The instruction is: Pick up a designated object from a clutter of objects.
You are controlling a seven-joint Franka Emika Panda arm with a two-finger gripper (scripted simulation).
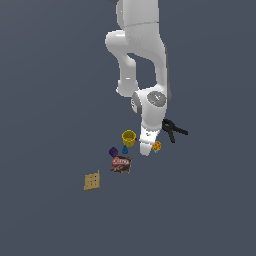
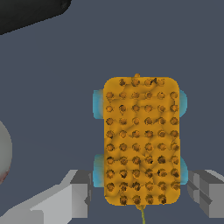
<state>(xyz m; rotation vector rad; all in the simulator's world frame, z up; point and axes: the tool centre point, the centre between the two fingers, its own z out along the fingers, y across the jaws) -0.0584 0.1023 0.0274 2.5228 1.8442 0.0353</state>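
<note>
Reaching down over the dark grey floor [image 1: 45, 75], the white Franka arm's gripper [image 1: 146, 149] sits just below the middle of the exterior view, and its fingertips are too small there to make out. The wrist view shows more: the two grey fingers [image 2: 76, 192] stand apart, one on each side of the small flat orange block with a studded top and light-blue wheels [image 2: 141, 140], near its lower end, and I cannot tell whether the pads touch its sides or leave a sliver of gap. The jaws are spread wider than the block's body, so nothing is clamped. In the exterior view the same block peeks out just right of the gripper, lying on the floor. A yellow cup [image 1: 129, 136] stands just left of the gripper, with a small purple cup [image 1: 113, 151] lower left of it and a brown packet with a red label [image 1: 121, 163] just beneath that. A tan square cracker [image 1: 91, 181] lies well apart toward the lower left. A black clamp [image 1: 171, 129] lies right of the arm, near the block. Part of a white ball [image 2: 4, 151] shows at the wrist view's edge.
</note>
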